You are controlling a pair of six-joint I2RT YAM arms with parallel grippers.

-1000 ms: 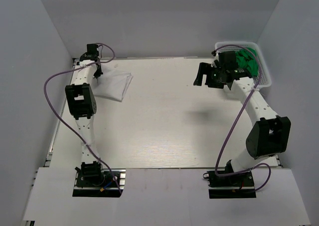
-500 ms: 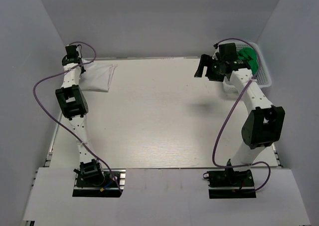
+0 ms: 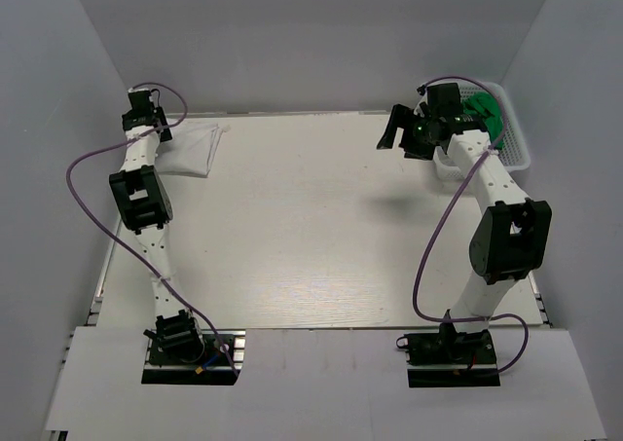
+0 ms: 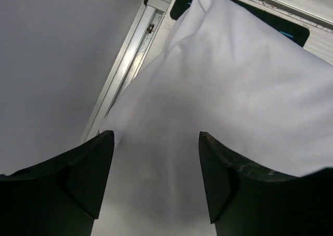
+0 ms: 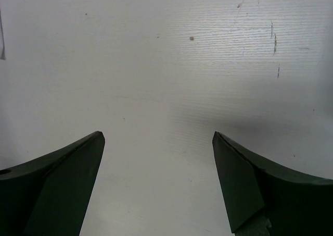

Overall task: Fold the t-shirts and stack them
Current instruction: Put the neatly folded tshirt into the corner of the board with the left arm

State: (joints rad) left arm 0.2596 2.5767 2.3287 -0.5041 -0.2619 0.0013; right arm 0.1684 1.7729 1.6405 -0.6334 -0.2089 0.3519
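A folded white t-shirt (image 3: pixel 193 147) lies in the far left corner of the table (image 3: pixel 311 237). Close up it fills the left wrist view as smooth white cloth (image 4: pixel 223 90). My left gripper (image 3: pixel 159 129) hangs at the shirt's left edge with its jaws open and the cloth lying loose below them (image 4: pixel 156 137). A green t-shirt (image 3: pixel 484 112) sits bunched in the white basket (image 3: pixel 518 151) at the far right. My right gripper (image 3: pixel 397 134) is open above bare table, left of the basket (image 5: pixel 158 137).
The grey side walls stand close to both table edges. A metal rail (image 4: pixel 125 64) runs along the table's left edge right beside the white shirt. The purple cables loop out from both arms.
My left gripper dragged the white shirt into the far left corner and then opened, letting it go. The right arm shifted slightly back toward the basket.
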